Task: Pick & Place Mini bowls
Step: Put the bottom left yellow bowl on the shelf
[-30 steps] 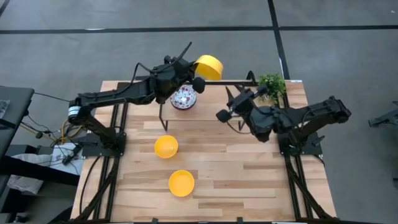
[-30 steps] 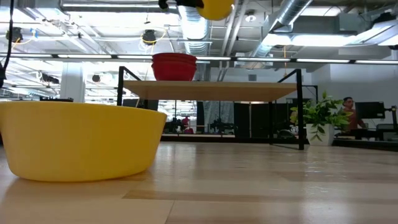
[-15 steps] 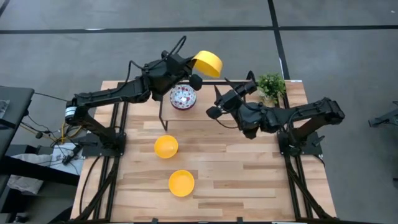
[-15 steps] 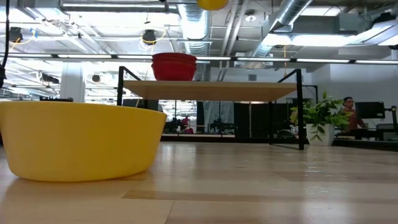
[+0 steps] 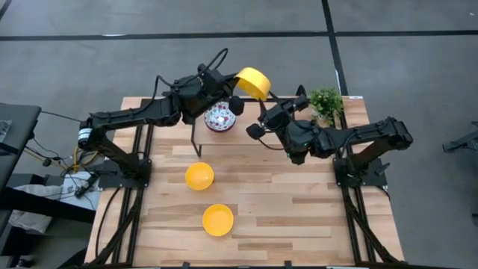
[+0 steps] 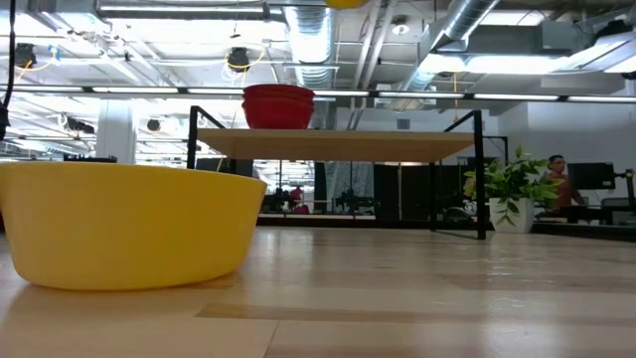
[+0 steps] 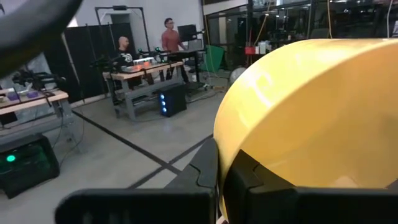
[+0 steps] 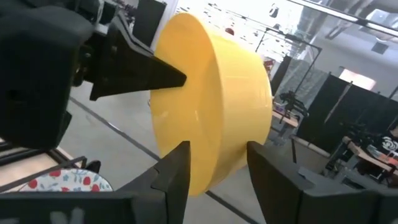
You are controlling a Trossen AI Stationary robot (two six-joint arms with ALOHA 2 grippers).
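Low view gives me the nearest thing first: a yellow mini bowl (image 6: pixel 124 225) sitting on the table (image 6: pixel 417 298) right in front of the lens, unmoved over the last second. Behind it stands the small shelf (image 6: pixel 333 144) with a stack of red-sided bowls (image 6: pixel 278 104) on top, and the potted plant (image 6: pixel 515 189) sits off at the far corner. A person (image 6: pixel 558 179) is visible deep in the room.

From overhead I see two yellow bowls (image 5: pixel 199 176) (image 5: pixel 217 220) resting apart on the near half of the table, same places as before. Farther back, the floral bowl (image 5: pixel 220 117) sits where it did, beside the left arm.

Above the far edge, my left gripper (image 5: pixel 233 101) is clenched on the rim of a raised yellow bowl (image 5: pixel 254 82), held tilted on its side in the air. That bowl sits a little more toward the right arm than half a second ago. My right gripper (image 5: pixel 263 121) has moved in from near the plant and now reaches the bowl; a second ago it was well clear.

On the right wrist camera the right fingers (image 8: pixel 174 171) stand spread on either side of the bowl's wall (image 8: pixel 214 99), not yet pinching. The left fingers (image 8: pixel 140 71) show on the rim opposite.
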